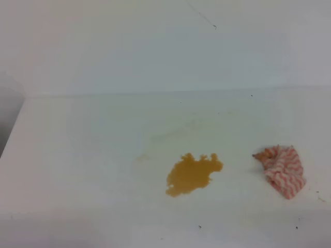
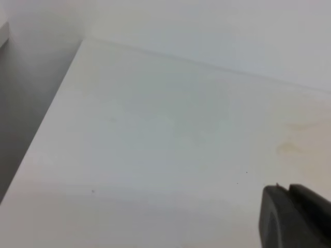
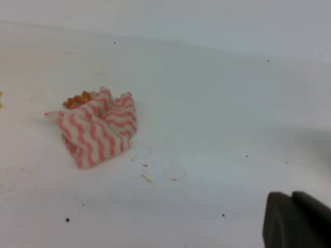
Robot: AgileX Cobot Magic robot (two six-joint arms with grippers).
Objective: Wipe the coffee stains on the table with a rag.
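Exterior high view: the rag (image 1: 282,169) lies bunched on the surface (image 1: 83,170), right of the coffee stains (image 1: 192,173) and apart from them; no arm appears.

Left wrist view: the left pincer (image 2: 297,217) shows only a dark tip (state cannot be told); no rag, only faint smears.

Right wrist view: the right pincer (image 3: 296,221) is closed and empty. The rag (image 3: 97,126) lies ahead and left, its stained edge uppermost; the right arm is nearer.

No readable text, no labels, no brands, no numbers, no signs
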